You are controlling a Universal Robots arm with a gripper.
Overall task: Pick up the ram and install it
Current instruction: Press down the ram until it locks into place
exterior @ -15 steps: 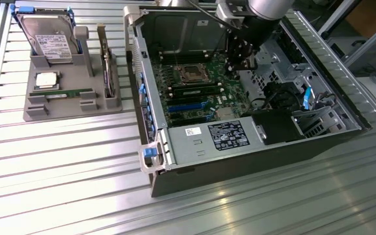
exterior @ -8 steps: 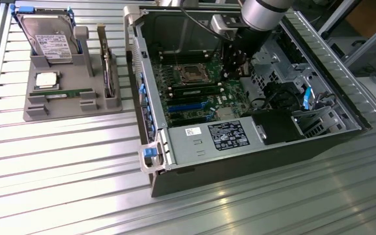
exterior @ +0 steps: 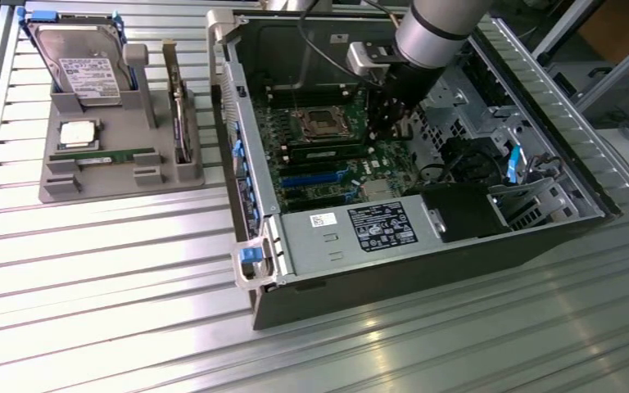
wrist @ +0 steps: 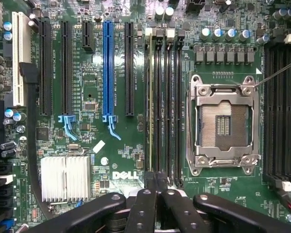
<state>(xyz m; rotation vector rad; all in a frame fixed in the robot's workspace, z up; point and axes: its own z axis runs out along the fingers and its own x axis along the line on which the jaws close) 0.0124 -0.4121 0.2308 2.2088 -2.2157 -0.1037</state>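
One ram (wrist: 150,107) stands edge-up in the outermost of several black memory slots, beside the empty processor socket (wrist: 222,125). My gripper (wrist: 156,180) is shut, fingertips pressed together with nothing between them, over the end of those slots and just beside the stick. Whether the tips touch it I cannot tell. In the exterior view the gripper (exterior: 393,102) reaches down into the open computer case (exterior: 402,278), over the motherboard. A second, matching ram (exterior: 110,155) lies on the grey holder (exterior: 96,187) at the exterior view's left.
The holder also carries a silver hard drive (exterior: 83,61) and a square processor chip (exterior: 79,133). Inside the case, a labelled power supply (exterior: 347,233) and drive cages (exterior: 511,188) flank the board. Expansion slots (wrist: 108,68) and a heatsink (wrist: 65,177) lie beside the memory slots.
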